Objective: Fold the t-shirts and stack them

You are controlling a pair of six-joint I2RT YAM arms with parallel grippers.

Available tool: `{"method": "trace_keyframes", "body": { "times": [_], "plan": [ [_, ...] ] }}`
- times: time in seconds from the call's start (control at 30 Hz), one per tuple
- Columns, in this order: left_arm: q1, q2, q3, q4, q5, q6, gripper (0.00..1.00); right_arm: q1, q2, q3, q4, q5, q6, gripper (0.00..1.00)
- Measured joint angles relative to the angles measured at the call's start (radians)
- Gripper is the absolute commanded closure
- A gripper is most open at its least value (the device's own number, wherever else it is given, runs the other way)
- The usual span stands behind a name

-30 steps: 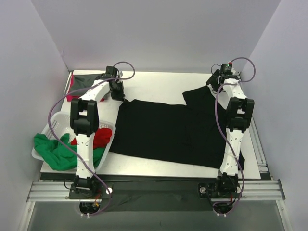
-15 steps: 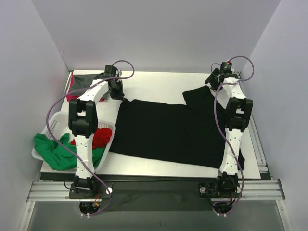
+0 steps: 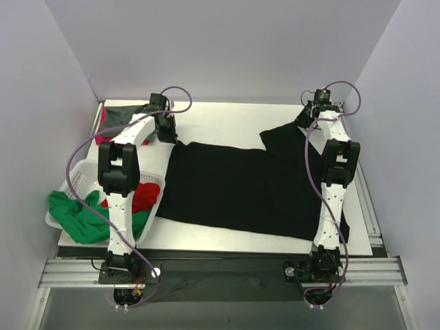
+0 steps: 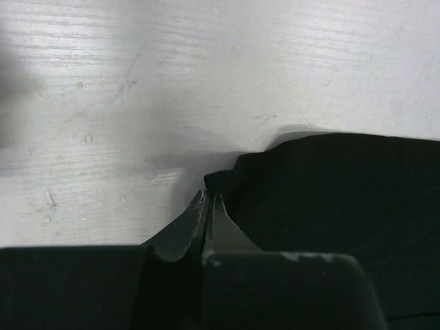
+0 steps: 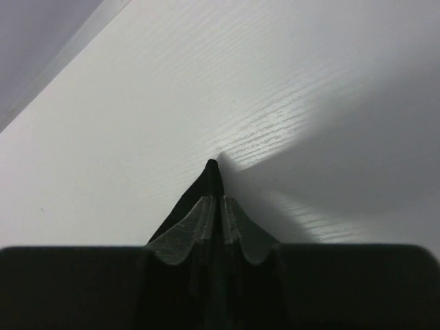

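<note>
Closure at the far right: now pinching a peak of the black t-shirt [image 3: 240, 189] in the right gripper [image 5: 220, 201], pressing the fingers together on cloth instead of standing half apart as a second ago. Holding the far-left corner of the same shirt in the left gripper [image 4: 208, 203] as well, clamping tight with the hem at the tips, just as a second ago. Lying spread flat across the middle of the table [image 3: 220, 120], from the left gripper over to the right arm.

Meaning, by the look of it, securing both far corners and readying for a lift or a fold toward the near edge; not yet folding anything. Waiting at the near left in the white basket [image 3: 77, 180]: green t-shirt [image 3: 72, 210] and red t-shirt [image 3: 144, 199]; at the far left, grey-green t-shirt [image 3: 124, 112].

Otherwise differing little from the earlier view: settling the right wrist slightly farther onto the sleeve, not shifting the shirt's outline.
</note>
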Motion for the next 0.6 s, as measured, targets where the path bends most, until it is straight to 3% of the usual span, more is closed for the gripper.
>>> {"method": "trace_keyframes", "body": {
  "times": [0.37, 0.6],
  "plan": [
    [0.0, -0.002, -0.012, -0.003, -0.002, 0.004, 1.0, 0.0, -0.001, 0.003, -0.001, -0.026, -0.019, 1.0],
    [0.0, -0.008, -0.014, -0.003, -0.004, 0.005, 1.0, -0.005, -0.062, -0.166, 0.074, -0.037, -0.02, 1.0]
  ]
}}
